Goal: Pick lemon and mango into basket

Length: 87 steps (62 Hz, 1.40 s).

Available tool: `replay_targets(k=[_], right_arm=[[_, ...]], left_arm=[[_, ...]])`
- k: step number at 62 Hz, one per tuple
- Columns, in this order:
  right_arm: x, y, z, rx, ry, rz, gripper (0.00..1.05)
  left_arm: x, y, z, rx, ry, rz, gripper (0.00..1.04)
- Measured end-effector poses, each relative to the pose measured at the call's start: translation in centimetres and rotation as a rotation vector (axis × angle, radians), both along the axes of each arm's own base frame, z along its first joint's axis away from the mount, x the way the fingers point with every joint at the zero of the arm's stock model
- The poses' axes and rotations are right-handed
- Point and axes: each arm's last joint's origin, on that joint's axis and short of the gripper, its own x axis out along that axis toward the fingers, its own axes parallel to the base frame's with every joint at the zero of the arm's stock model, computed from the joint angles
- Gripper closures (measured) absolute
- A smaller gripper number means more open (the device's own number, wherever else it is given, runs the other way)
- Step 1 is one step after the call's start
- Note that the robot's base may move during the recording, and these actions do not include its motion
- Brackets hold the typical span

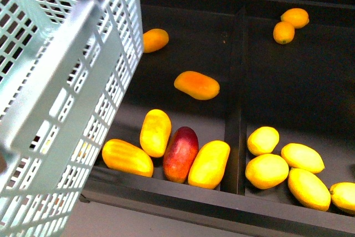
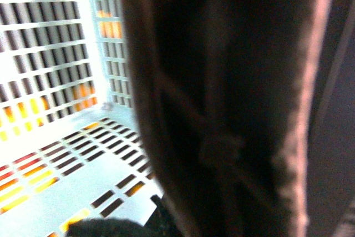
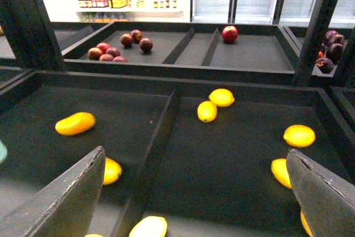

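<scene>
Lemon [image 3: 207, 111] well beyond spread right fingers [image 3: 72, 198].

The right gripper [image 3: 195, 149] has two broad, wedge-shaped jaws in matte dark grey, each with a thin pale edge and faint scuffs along it.

The basket [image 1: 66, 81] is showing as pale teal plastic, smooth and faintly glossy. The mango [image 1: 197, 85] is gleaming with a smooth, waxy skin. The lemon [image 1: 263, 140] is looking smooth too, with a duller sheen. The shelf tray [image 1: 299, 81] is reading as dark and matt. On my right pincer [image 3: 195, 154], the fingers [image 3: 61, 198] are looking matt grey with rough, scuffed edges.
</scene>
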Motion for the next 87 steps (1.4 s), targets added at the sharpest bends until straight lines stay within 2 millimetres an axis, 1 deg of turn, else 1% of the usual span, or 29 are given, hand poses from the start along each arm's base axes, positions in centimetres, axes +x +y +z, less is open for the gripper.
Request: replay_targets(k=[6, 9, 14, 17, 19, 22, 29, 35, 40, 48, 62, 63, 64, 65, 66, 67, 68, 69, 73, 77, 82, 87], right_arm=[[0.0, 0.0, 0.0, 0.0, 0.0, 0.0, 0.09], [0.0, 0.0, 0.0, 0.0, 0.0, 0.0, 0.09], [0.0, 0.0, 0.0, 0.0, 0.0, 0.0, 0.09], [0.0, 0.0, 0.0, 0.0, 0.0, -0.001, 0.09], [0.0, 0.0, 0.0, 0.0, 0.0, -0.001, 0.09], [0.0, 0.0, 0.0, 0.0, 0.0, -0.001, 0.09], [0.0, 0.0, 0.0, 0.0, 0.0, -0.001, 0.09], [0.0, 0.0, 0.0, 0.0, 0.0, -0.003, 0.09], [0.0, 0.0, 0.0, 0.0, 0.0, -0.003, 0.09], [0.0, 0.0, 0.0, 0.0, 0.0, -0.002, 0.09], [0.0, 0.0, 0.0, 0.01, 0.011, -0.006, 0.09], [0.0, 0.0, 0.0, 0.053, 0.107, -0.015, 0.09], [0.0, 0.0, 0.0, 0.062, 0.15, -0.019, 0.09], [0.1, -0.1, 0.0, 0.1, 0.252, -0.039, 0.09], [0.1, -0.1, 0.1, 0.13, 0.299, -0.054, 0.09], [0.2, -0.2, 0.0, 0.169, 0.398, -0.073, 0.09], [0.2, -0.2, 0.0, 0.189, 0.441, -0.083, 0.09], [0.3, -0.3, -0.1, 0.216, 0.52, -0.102, 0.09], [0.3, -0.5, -1.0, 0.29, 0.685, -0.152, 0.09], [0.5, -0.8, -1.4, 0.326, 0.722, -0.182, 0.09], [1.2, -1.6, -1.5, 0.344, 0.714, -0.189, 0.09], [2.1, -2.4, -1.9, 0.295, 0.715, -0.19, 0.09]], left_arm=[[1.6, -2.1, -0.5, 0.252, -0.042, -0.214, 1.0], [2.6, -3.3, -1.0, 0.338, -0.065, -0.291, 1.0], [4.1, -5.1, -1.5, 0.405, -0.094, -0.361, 1.0], [4.8, -5.8, -1.4, 0.416, -0.11, -0.385, 1.0], [5.5, -6.9, -1.2, 0.413, -0.128, -0.423, 1.0], [6.0, -8.1, -1.0, 0.386, -0.152, -0.486, 1.0], [6.3, -10.2, -0.4, 0.301, -0.18, -0.596, 1.0], [6.0, -11.4, 0.0, 0.215, -0.189, -0.645, 1.0], [5.9, -11.8, 0.2, 0.171, -0.189, -0.643, 1.0], [6.0, -11.6, 0.3, 0.18, -0.184, -0.611, 1.0], [6.0, -11.6, 0.3, 0.177, -0.183, -0.612, 1.0], [6.0, -11.6, 0.3, 0.177, -0.183, -0.613, 1.0], [6.0, -11.6, 0.3, 0.176, -0.183, -0.614, 1.0], [6.0, -11.6, 0.3, 0.176, -0.183, -0.615, 1.0], [6.0, -11.6, 0.3, 0.176, -0.183, -0.614, 1.0], [6.0, -11.6, 0.3, 0.176, -0.183, -0.614, 1.0], [6.0, -11.6, 0.3, 0.175, -0.183, -0.615, 1.0], [6.0, -11.6, 0.3, 0.175, -0.184, -0.615, 1.0], [6.0, -11.7, 0.3, 0.172, -0.186, -0.623, 1.0], [6.0, -11.7, 0.3, 0.167, -0.183, -0.621, 1.0], [6.0, -11.7, 0.3, 0.172, -0.182, -0.612, 1.0], [6.0, -11.7, 0.3, 0.174, -0.183, -0.611, 1.0]])
